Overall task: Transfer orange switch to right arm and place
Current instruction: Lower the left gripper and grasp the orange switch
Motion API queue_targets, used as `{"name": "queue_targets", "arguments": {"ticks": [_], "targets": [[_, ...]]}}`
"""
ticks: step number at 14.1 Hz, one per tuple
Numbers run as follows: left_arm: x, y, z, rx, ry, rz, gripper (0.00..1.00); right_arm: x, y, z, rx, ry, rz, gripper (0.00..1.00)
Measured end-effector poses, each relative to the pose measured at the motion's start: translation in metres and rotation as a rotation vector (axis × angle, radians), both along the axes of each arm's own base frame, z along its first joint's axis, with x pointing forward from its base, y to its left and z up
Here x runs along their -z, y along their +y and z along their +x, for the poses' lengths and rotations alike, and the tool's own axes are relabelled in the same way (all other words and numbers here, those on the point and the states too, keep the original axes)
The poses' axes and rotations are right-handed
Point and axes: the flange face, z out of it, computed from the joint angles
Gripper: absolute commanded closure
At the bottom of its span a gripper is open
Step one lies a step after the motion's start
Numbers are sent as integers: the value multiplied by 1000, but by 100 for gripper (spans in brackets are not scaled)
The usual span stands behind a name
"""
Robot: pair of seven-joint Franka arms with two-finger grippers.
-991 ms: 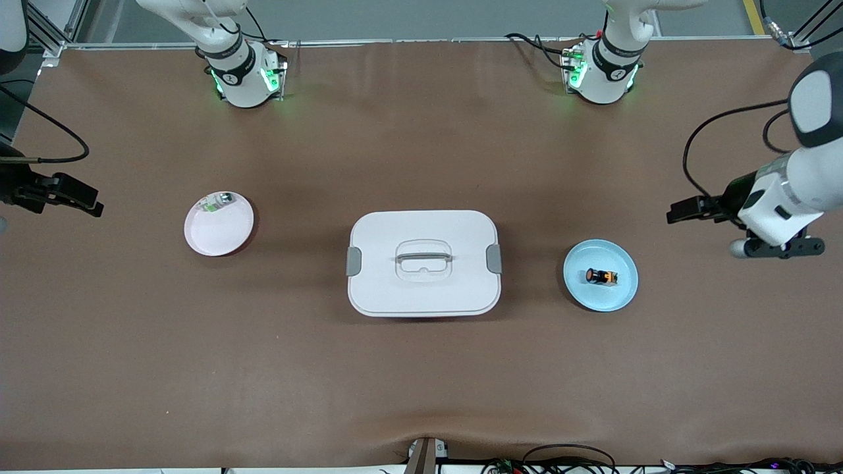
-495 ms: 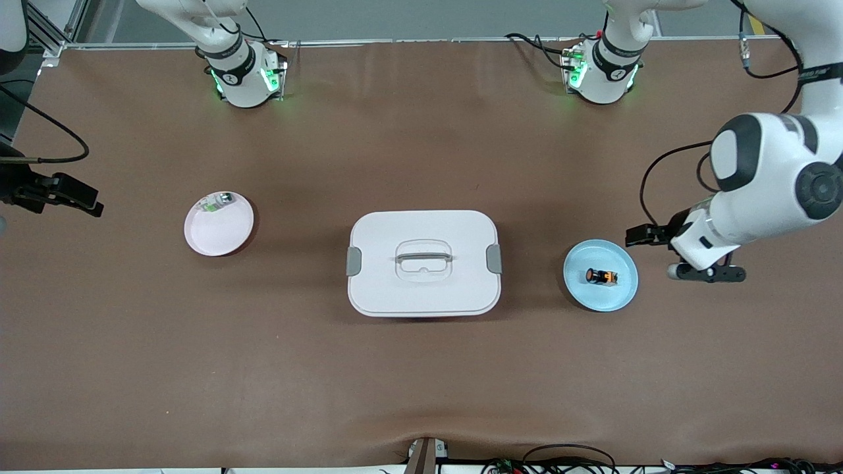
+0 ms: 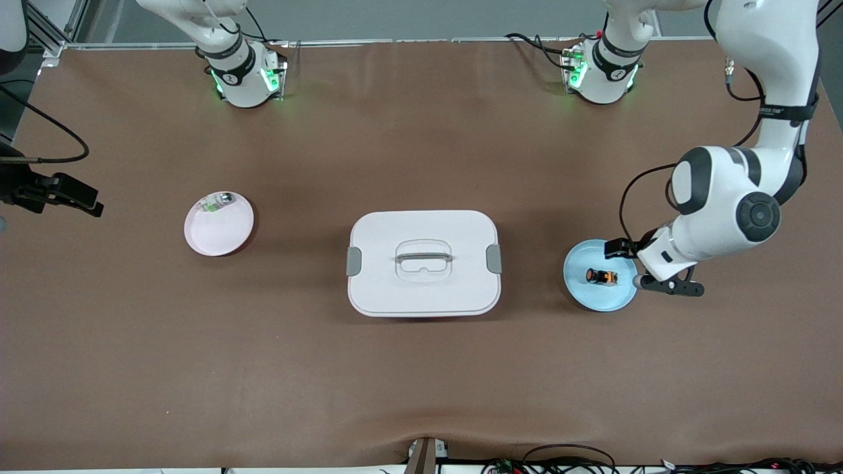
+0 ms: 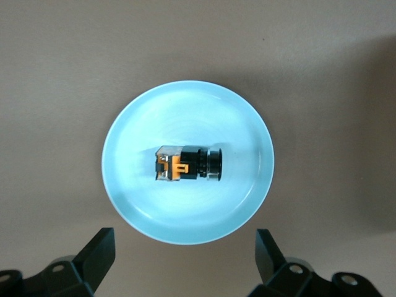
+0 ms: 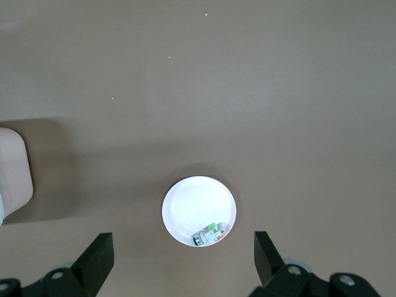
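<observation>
The orange switch (image 3: 601,276) lies on its side in a light blue plate (image 3: 596,299) toward the left arm's end of the table. In the left wrist view the switch (image 4: 187,164) lies in the middle of the plate (image 4: 247,204). My left gripper (image 3: 662,284) hovers over the plate's edge, open and empty (image 4: 184,260), apart from the switch. My right gripper (image 5: 184,260) is open and empty, high over the table beside a pink plate; in the front view it shows at the table's end (image 3: 59,194) and waits.
A white lidded box with a handle (image 3: 423,263) stands mid-table between the plates. The pink plate (image 3: 220,230) holds a small white-and-green part (image 3: 217,201); the plate (image 5: 192,207) and the part (image 5: 212,234) also show in the right wrist view.
My left arm has swung in from the table's end and brought its gripper to the blue plate's edge. The switch and the right arm have not moved.
</observation>
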Motion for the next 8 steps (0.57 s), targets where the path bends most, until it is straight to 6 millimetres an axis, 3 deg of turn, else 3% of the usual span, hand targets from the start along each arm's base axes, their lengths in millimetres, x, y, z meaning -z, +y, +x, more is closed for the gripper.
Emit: {"name": "queue_targets", "arguments": {"ticks": [8], "targets": [[44, 2, 4, 33, 3, -2, 0, 0, 0, 0, 0, 0, 0, 0]]}}
